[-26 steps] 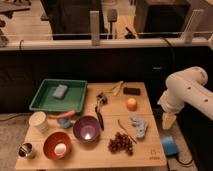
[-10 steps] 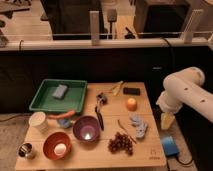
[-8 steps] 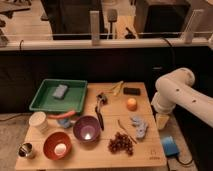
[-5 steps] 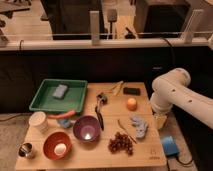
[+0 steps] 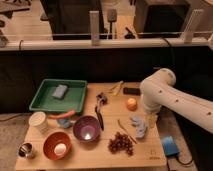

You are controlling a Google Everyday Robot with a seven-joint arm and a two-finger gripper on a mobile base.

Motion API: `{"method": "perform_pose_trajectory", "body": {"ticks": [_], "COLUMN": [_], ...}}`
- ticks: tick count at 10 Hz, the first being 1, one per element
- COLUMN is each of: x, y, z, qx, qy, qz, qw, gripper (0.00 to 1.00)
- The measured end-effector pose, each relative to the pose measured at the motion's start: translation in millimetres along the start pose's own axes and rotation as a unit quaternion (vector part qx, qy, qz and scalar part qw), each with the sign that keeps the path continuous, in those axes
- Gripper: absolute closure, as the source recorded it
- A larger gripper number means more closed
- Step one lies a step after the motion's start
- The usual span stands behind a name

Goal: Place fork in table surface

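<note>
The fork (image 5: 125, 130) is a thin silvery-tan utensil lying flat on the tan table surface (image 5: 102, 152), between the purple bowl (image 5: 86, 128) and a crumpled blue cloth (image 5: 139, 125), just above a bunch of grapes (image 5: 120, 143). My white arm reaches in from the right. My gripper (image 5: 151, 120) hangs down at the table's right edge, beside the blue cloth and a little right of the fork. Nothing shows in it.
A green tray (image 5: 44, 102) with a blue sponge (image 5: 60, 91) sits at back left. A black-handled utensil (image 5: 99, 113), an orange (image 5: 131, 104), a yellowish stick (image 5: 116, 87), an orange bowl (image 5: 57, 145), a white cup (image 5: 39, 121) and a metal cup (image 5: 26, 150) are on the table. A blue block (image 5: 169, 146) lies off its right side.
My arm has swung left from beyond the table's right side, bringing the gripper to the table's right edge near the blue cloth. The objects on the table have not moved.
</note>
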Motion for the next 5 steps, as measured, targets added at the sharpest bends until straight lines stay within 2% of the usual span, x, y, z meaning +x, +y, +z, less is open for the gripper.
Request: {"method": "perform_pose_trajectory", "body": {"ticks": [5], "x": [-27.5], "y": [-10.1], "z": [4.2], "qx": [-0.002], "qy": [-0.002], "qz": [-0.041], "qw": [0.9991], "gripper": [0.2]}}
